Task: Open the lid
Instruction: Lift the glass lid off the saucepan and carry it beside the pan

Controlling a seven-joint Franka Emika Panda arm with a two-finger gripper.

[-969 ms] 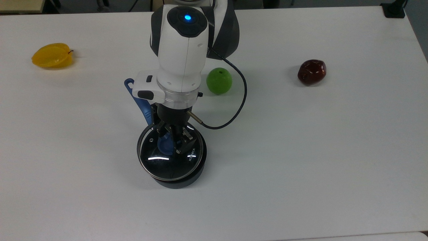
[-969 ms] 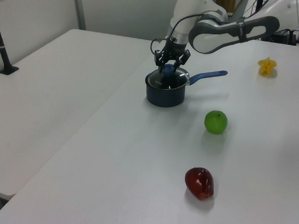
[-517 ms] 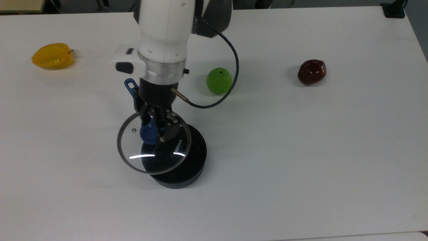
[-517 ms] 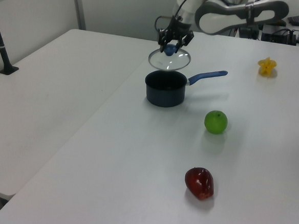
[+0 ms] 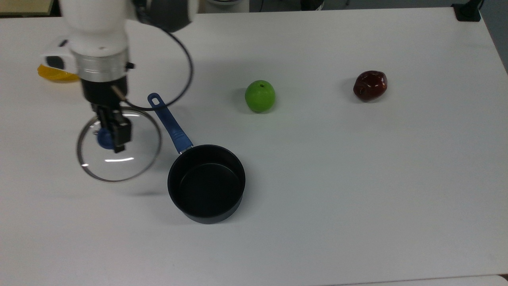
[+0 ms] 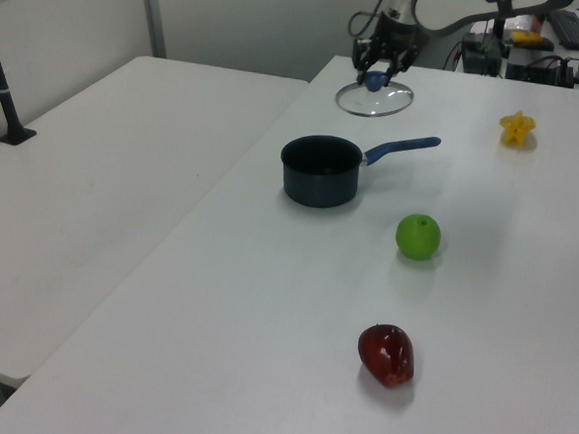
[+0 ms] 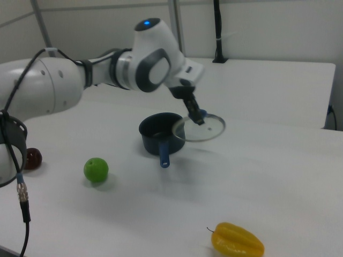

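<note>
The round glass lid [image 5: 133,157] with a metal rim hangs off the pan, to the top view's left of it. My gripper [image 5: 110,138] is shut on its blue knob [image 5: 104,140] from above. The black saucepan [image 5: 206,183] stands open and looks empty, its blue handle [image 5: 170,122] pointing toward the top view's upper left. In the left view the lid [image 6: 387,103] sits beyond the saucepan [image 6: 321,170], under the gripper [image 6: 377,76]. In the right view the lid [image 7: 211,128] hangs to the right of the saucepan [image 7: 158,134], held by the gripper [image 7: 199,118].
A green apple [image 5: 260,96] and a dark red fruit [image 5: 370,85] lie to the top view's right of the pan. A yellow starfruit [image 5: 55,74] lies at the top view's far left, partly behind the arm. The white table [image 5: 357,198] carries everything.
The gripper lifted the lid off the saucepan and carried it to the top view's left, away from the pan. The saucepan now stands uncovered and has not moved.
</note>
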